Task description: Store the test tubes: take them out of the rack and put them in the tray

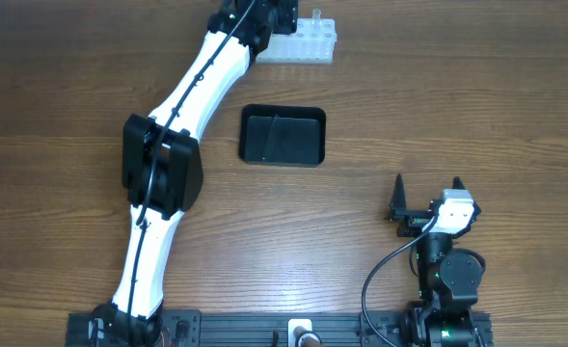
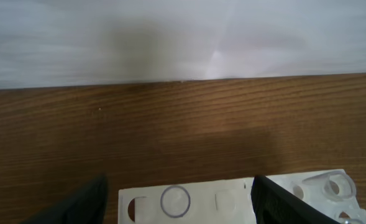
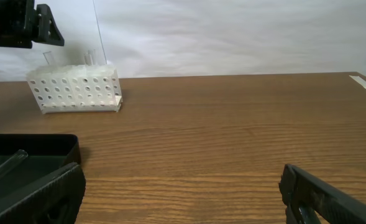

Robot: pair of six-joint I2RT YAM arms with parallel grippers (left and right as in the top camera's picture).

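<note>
While the left gripper (image 2: 179, 202) hangs spread wide over the white rack (image 2: 223, 200), it pinches nothing | right gripper (image 1: 426, 193) — spread too, empty — sits high over the bench (image 1: 476, 96), well apart from the black tray (image 1: 284, 110) | one test tube (image 1: 276, 135) lies in tray; perhaps two tubes (image 3: 91, 57) stand in rack | brown wooden bench, pale wall (image 3: 232, 31) behind

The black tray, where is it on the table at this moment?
In the top view the black tray lies near the middle of the table, just below the white rack and right of the left arm.
</note>
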